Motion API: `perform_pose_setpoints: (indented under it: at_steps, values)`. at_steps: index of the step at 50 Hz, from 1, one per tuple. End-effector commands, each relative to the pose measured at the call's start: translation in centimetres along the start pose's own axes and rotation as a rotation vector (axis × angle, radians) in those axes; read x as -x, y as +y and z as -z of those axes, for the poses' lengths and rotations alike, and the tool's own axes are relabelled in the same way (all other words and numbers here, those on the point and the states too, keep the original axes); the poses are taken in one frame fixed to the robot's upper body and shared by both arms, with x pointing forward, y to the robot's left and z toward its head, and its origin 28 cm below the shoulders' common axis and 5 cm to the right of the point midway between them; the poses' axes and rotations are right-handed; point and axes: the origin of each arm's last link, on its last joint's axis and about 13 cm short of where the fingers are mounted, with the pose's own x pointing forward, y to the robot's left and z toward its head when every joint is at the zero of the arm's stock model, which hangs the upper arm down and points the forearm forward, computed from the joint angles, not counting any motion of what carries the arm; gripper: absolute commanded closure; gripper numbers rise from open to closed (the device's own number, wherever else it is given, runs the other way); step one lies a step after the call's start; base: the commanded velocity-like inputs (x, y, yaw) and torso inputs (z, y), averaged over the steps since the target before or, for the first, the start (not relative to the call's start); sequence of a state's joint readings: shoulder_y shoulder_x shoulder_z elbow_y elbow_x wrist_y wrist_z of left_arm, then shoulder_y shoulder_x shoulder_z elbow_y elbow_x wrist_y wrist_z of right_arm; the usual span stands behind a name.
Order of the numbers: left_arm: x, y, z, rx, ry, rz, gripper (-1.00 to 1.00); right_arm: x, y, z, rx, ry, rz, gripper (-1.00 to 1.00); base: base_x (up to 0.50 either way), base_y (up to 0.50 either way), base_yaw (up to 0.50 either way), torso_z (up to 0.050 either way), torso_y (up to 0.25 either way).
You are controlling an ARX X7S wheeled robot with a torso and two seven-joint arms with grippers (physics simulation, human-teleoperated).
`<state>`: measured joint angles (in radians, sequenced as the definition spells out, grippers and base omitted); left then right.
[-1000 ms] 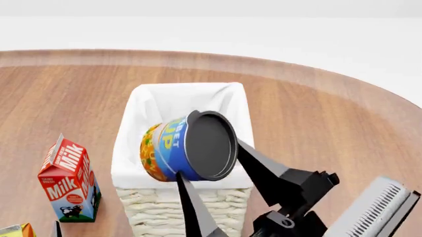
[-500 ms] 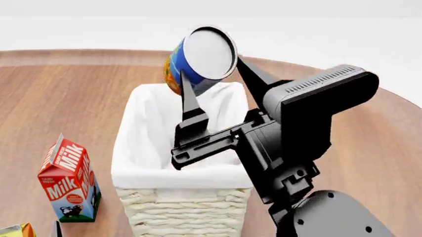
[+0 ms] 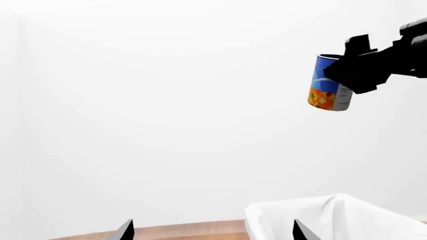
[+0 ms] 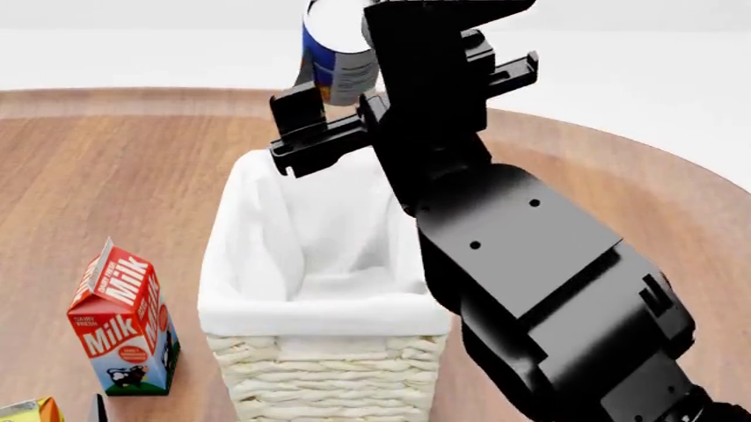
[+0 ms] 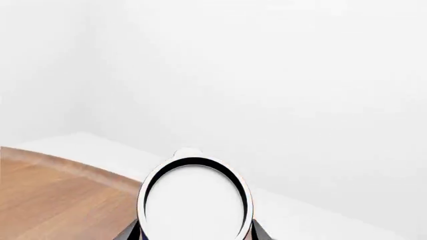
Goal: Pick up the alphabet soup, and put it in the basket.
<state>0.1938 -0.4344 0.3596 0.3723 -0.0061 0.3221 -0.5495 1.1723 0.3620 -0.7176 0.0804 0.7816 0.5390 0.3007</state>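
Observation:
The alphabet soup (image 4: 333, 54) is a blue can with a yellow-orange band. It hangs high in the air above the far end of the basket (image 4: 319, 369), with my right gripper (image 4: 350, 86) shut on its sides. In the left wrist view the alphabet soup (image 3: 328, 84) hangs nearly upright well above the basket's white lining (image 3: 333, 220). In the right wrist view its pale top (image 5: 193, 202) sits between the two fingers (image 5: 131, 232). My left gripper (image 3: 212, 233) stands open and empty, low beside the basket.
A red milk carton (image 4: 123, 321) stands left of the basket on the round wooden table (image 4: 586, 193). The corner of another carton (image 4: 24, 411) shows at the bottom left. My right arm (image 4: 528, 281) fills the view to the basket's right.
My right arm has lifted the alphabet soup from low over the basket's front to high above its far end, turning it from lying sideways to nearly upright.

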Motion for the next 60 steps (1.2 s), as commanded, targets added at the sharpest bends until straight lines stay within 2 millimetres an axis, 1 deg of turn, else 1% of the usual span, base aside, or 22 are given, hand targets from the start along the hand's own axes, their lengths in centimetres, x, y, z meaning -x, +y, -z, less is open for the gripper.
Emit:
perform_pose_setpoints:
  at_steps: [1,3,7,12,21,23,27,34,36,39,40,42,48,51,53,60]
  values:
    - [0.0,0.0,0.0,0.0,0.0,0.0,-1.0,-2.5,0.5,-1.8,0.133,0.075,0.037,1.0,0.0,0.0,0.0,0.0,0.0]
    - [0.0,0.0,-0.1,0.001,0.0,0.0,-1.0,-3.3,0.4,-2.0,0.132,0.102,0.051,1.0,0.0,0.0,0.0,0.0,0.0]
    - [0.0,0.0,0.0,0.0,0.002,0.003,-1.0,-4.1,0.5,-2.3,0.159,0.13,0.077,1.0,0.0,0.0,0.0,0.0,0.0]
    - [0.0,-0.1,-0.1,-0.001,0.0,0.002,-1.0,-5.1,0.4,-2.2,0.162,0.177,0.091,1.0,0.0,0.0,0.0,0.0,0.0]
    - [0.0,-0.1,0.0,-0.002,0.003,0.002,-1.0,-6.2,0.7,-1.7,0.192,0.223,0.101,1.0,0.0,0.0,0.0,0.001,0.001]
    - [0.0,-0.1,0.0,-0.002,0.004,0.003,-1.0,-6.6,0.7,-1.3,0.215,0.261,0.116,1.0,0.0,0.0,0.0,0.0,0.0]
    - [-0.1,0.0,0.1,-0.002,0.004,0.002,-1.0,-7.0,0.8,-1.0,0.218,0.285,0.11,1.0,0.0,0.0,0.0,0.0,0.003]
    - [-0.1,-0.1,0.2,-0.003,0.004,0.005,-1.0,-7.4,0.8,-1.0,0.195,0.31,0.099,1.0,0.0,0.0,0.0,0.0,0.0]
    - [0.0,-0.1,0.2,-0.001,0.004,0.005,-1.0,-7.6,0.7,-1.0,0.177,0.319,0.093,1.0,0.0,0.0,0.0,0.0,0.0]
    - [0.0,-0.1,0.2,-0.003,0.003,0.004,-1.0,-7.7,0.6,-1.0,0.077,0.343,0.058,1.0,0.0,0.0,0.0,0.0,0.0]
    - [0.0,-0.1,0.2,-0.002,0.003,0.005,-1.0,-7.7,0.5,-1.2,-0.005,0.341,0.03,1.0,0.0,0.0,0.0,0.0,0.01]
    - [0.0,-0.1,0.2,-0.001,0.004,0.004,-1.0,-7.8,0.4,-1.0,-0.015,0.348,0.031,1.0,0.0,0.0,0.0,0.0,0.0]
    - [0.0,-0.1,0.1,-0.002,0.002,0.003,-1.0,-7.8,0.3,-1.1,-0.142,0.367,-0.013,1.0,0.0,0.0,0.0,0.0,0.0]
    - [0.0,-0.1,0.1,-0.003,0.001,0.005,-1.0,-7.8,0.3,-1.0,-0.18,0.371,-0.028,1.0,0.0,0.0,0.0,0.0,0.0]
    - [0.0,-0.1,0.1,-0.002,0.002,0.004,-1.0,-7.8,0.2,-0.5,-0.186,0.379,-0.029,1.0,0.0,0.0,0.0,0.0,0.0]
    - [0.0,-0.1,0.0,-0.003,0.001,0.005,-1.0,-7.8,0.1,-0.4,-0.168,0.388,-0.029,1.0,0.0,0.0,0.0,0.0,0.001]
